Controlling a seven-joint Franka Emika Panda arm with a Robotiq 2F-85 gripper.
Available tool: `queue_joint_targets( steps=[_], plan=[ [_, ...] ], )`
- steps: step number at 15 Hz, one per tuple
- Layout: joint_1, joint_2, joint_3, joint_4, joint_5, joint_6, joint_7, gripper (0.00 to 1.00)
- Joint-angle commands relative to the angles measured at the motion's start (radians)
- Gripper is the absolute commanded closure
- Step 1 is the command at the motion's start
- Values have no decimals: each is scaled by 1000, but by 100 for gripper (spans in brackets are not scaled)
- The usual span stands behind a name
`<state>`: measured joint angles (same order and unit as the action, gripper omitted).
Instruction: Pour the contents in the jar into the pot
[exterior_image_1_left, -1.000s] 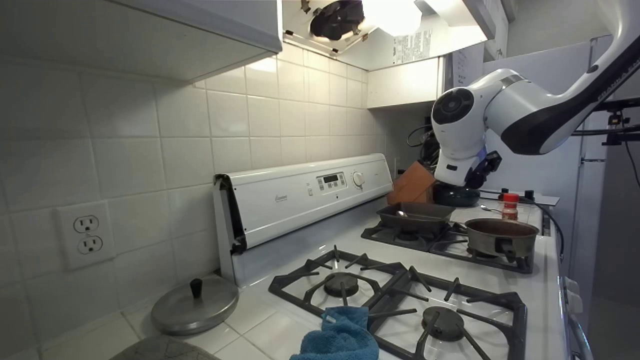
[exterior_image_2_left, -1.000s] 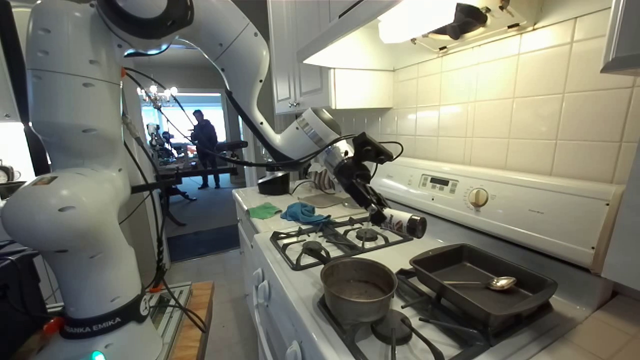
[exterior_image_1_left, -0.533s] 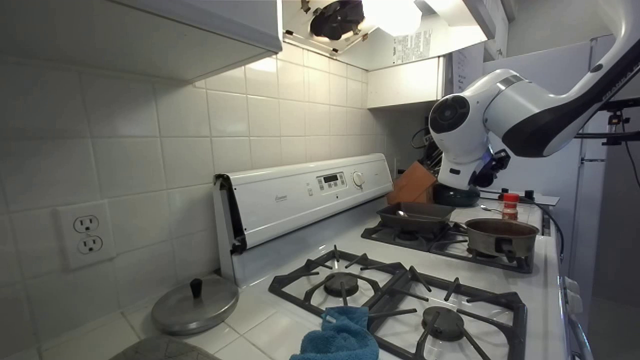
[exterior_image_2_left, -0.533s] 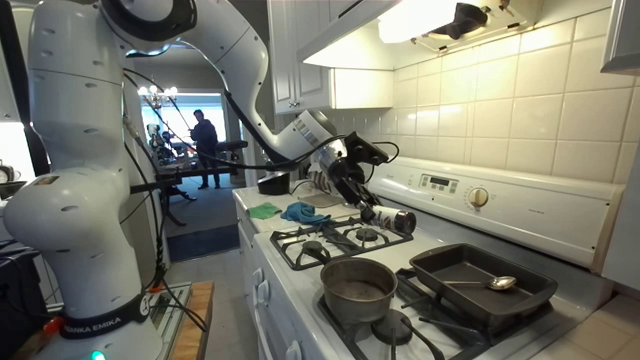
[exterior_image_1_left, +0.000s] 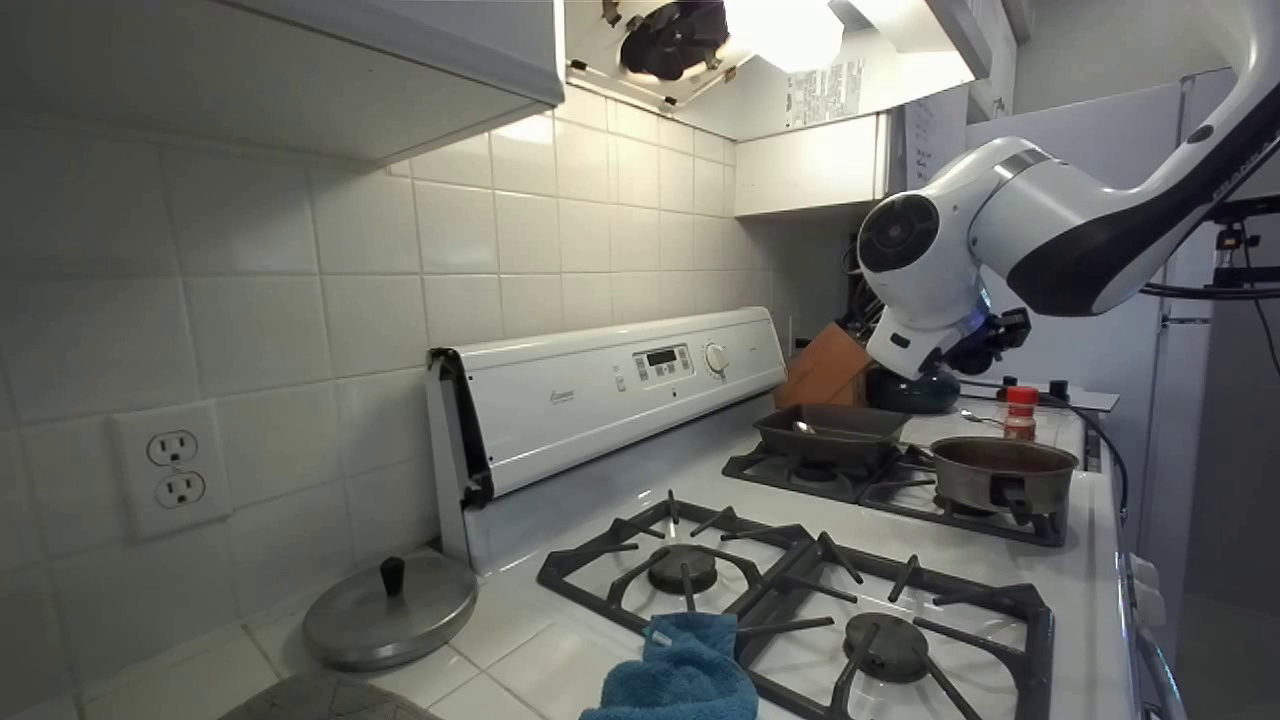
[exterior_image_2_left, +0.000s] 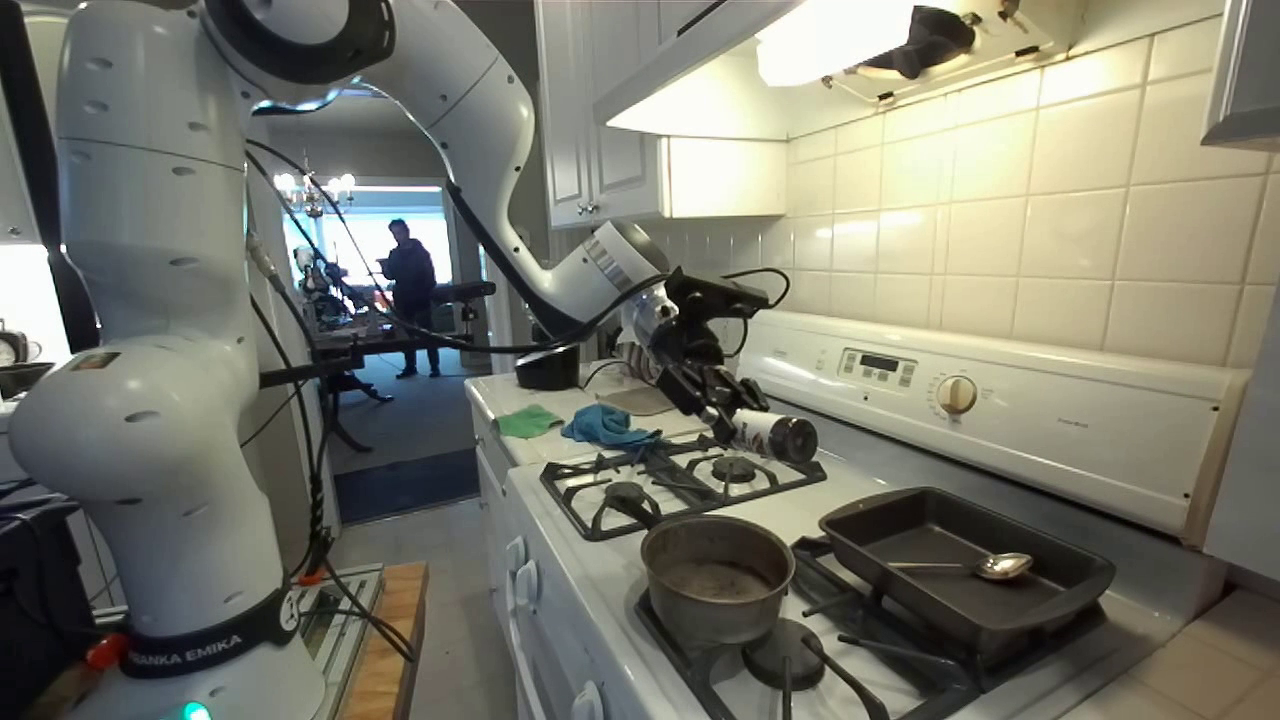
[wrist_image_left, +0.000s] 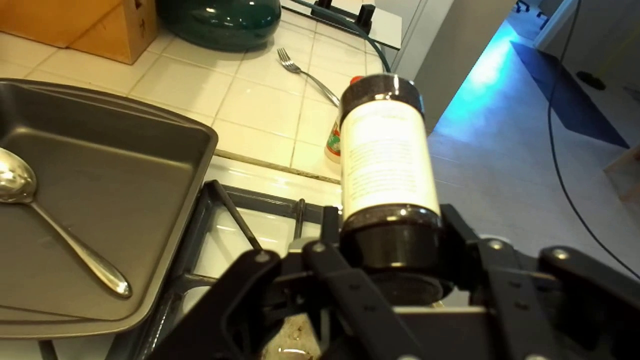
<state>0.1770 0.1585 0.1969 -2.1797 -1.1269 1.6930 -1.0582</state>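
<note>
— Holding one jar, wrist view: the gripper is clasping it around its near dark end, and the pale label is facing up into this view.

— Counting what else?

— One baking pan is sitting at left, one spoon lying in it. One fork is lying on the tiled counter. One red-capped bottle is standing partly behind the jar; one green vessel and one wooden block are standing farther back.

— Noting surface and room?

— Pale square tiles are covering that counter. Past it the floor is catching bluish light, one dark mat lying there.

— In an exterior view, where is the jar hanging?

— Above the stove, nearly on its side, its dark free end facing this view. One pot is standing on the stove, apart from the jar. One green cloth and one blue cloth are lying just beside each other at the stove's far side. One person is standing in a room behind, one chandelier hanging back there.

— In an exterior view, further counts?

— Two near burners are showing, one lid is resting on white tile, one control panel is carrying one knob, one double outlet is showing. Tiled wall is rising behind, and a hood light is glowing over it.
</note>
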Motion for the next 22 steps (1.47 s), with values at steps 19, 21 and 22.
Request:
queue_joint_targets(
  steps=[19, 21, 22],
  plan=[
    [-21, -23, -11, -75, 8, 112, 82, 75],
    [-18, -62, -12, -96, 10, 81, 93, 75],
    [-18, -70, -11, -99, 12, 75, 92, 75]
  ],
)
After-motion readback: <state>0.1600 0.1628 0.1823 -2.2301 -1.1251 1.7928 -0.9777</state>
